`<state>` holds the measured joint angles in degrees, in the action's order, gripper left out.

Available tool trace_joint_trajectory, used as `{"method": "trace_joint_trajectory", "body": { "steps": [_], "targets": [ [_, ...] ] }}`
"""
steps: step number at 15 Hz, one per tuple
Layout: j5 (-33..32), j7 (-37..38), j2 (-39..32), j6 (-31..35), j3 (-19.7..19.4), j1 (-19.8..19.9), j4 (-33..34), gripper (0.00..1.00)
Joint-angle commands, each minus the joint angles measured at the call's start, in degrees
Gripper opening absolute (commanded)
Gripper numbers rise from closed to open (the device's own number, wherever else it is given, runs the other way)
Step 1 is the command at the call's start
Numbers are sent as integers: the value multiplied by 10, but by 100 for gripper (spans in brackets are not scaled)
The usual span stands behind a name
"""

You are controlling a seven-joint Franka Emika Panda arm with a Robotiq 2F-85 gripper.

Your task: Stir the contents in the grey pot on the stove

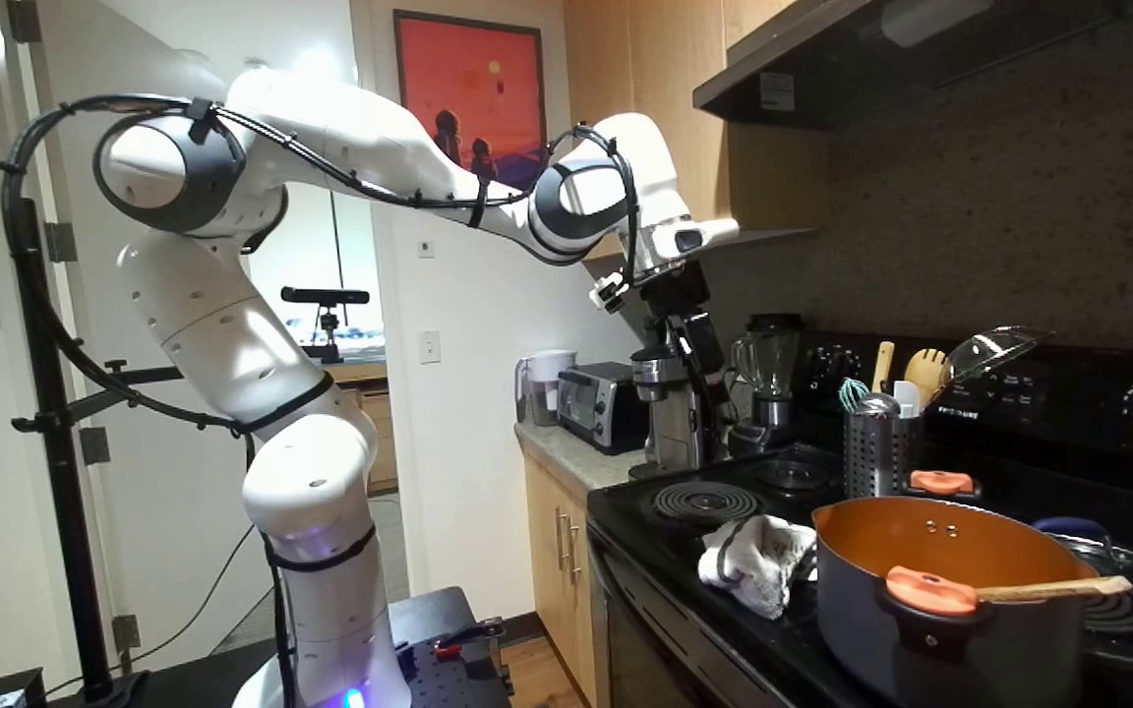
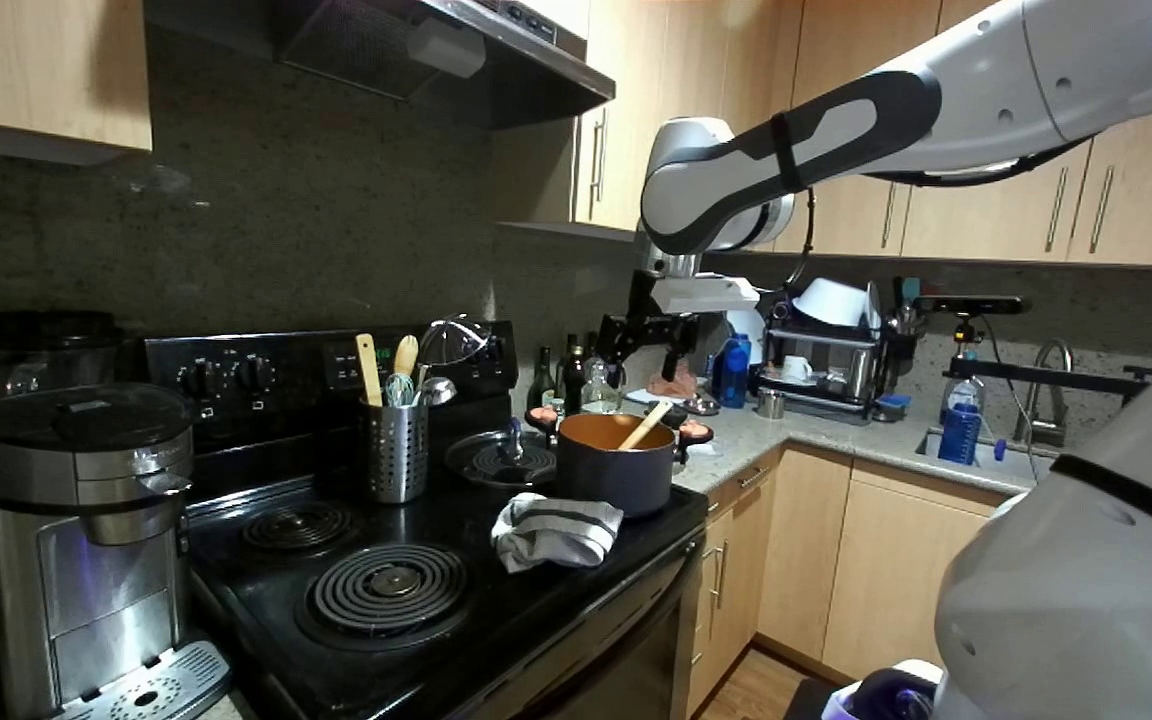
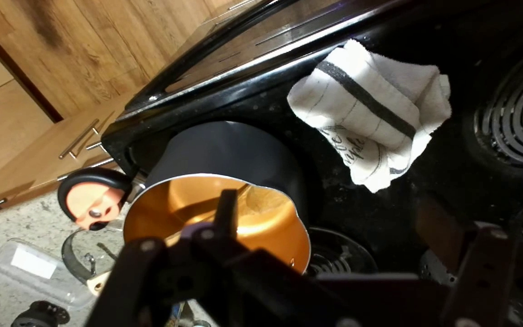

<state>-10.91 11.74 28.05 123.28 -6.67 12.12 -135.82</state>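
Lettering (image 1: 957,415) on the back panel of the glossy black coil stove (image 2: 486,600) is too small to read; folds break the dark script (image 3: 351,144) on the striped white cloth towel (image 3: 375,125). Beside it on the stove stands the wide round dark-grey pot (image 2: 611,480) with orange-brown interior, a wooden spoon (image 2: 646,427) leaning inside, near a speckled grey countertop (image 3: 30,218) and pale wood cabinets (image 2: 801,560). The black gripper (image 2: 644,365) hangs with fingers released and spread.

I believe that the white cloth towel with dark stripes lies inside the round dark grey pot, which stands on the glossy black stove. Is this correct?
Not inside: the wrist view shows the towel lying beside the pot, which indeed stands on the stove.
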Motion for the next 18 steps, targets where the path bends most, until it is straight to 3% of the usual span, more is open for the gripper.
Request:
{"method": "trace_joint_trajectory", "body": {
  "steps": [1, 6, 12, 18],
  "targets": [
    [3, 15, -27, 4, 2, 11, 13, 100],
    [3, 44, -91, 2, -18, 34, 76, 100],
    [29, 51, -188, -8, -78, 61, 168, 100],
    [84, -40, -245, -6, -114, 57, 230, 100]
  ]
}}
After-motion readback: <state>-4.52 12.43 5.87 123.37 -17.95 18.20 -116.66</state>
